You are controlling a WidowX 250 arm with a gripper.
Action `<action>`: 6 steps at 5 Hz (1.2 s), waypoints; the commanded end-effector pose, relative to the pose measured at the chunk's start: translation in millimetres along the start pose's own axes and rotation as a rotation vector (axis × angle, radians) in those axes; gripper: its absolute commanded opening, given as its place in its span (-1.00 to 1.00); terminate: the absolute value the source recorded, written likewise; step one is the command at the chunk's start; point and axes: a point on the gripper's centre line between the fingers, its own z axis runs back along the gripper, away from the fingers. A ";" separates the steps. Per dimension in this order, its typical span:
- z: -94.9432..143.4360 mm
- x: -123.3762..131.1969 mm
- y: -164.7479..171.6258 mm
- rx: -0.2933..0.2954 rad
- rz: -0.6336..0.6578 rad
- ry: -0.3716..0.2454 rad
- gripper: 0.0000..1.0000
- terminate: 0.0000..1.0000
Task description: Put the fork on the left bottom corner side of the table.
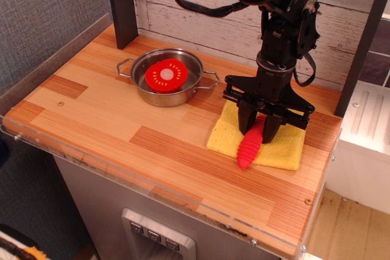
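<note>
So: one tabletop (pixel 109 120), one steel pan (pixel 167 77) holding one tomato slice (pixel 166 75), one yellow cloth (pixel 280 147), one fork (pixel 250 148). Fork lies on the cloth's near-left edge, handle end pointing near-left, long axis running back toward me. My jaws pinch its far end. Pan sits back-left, well apart.

The black 2-fingered gripper (pixel 259 131) covers the upper end of the ribbed red plastic fork (pixel 250 148), so its grey metal head is out of sight, probably against the yellow square cloth (pixel 283 150). The arm's upper part is cropped by the top edge.
</note>
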 end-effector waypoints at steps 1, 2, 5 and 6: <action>53.0 4.5 2.6 -0.066 -0.007 -0.118 -1.00 -1.00; 77.5 -6.1 13.4 -0.108 0.011 -0.166 -1.00 -1.00; 88.1 -42.8 129.8 0.047 -0.086 -0.100 -1.00 -1.00; 84.1 -57.5 177.7 0.126 -0.044 -0.081 -1.00 -1.00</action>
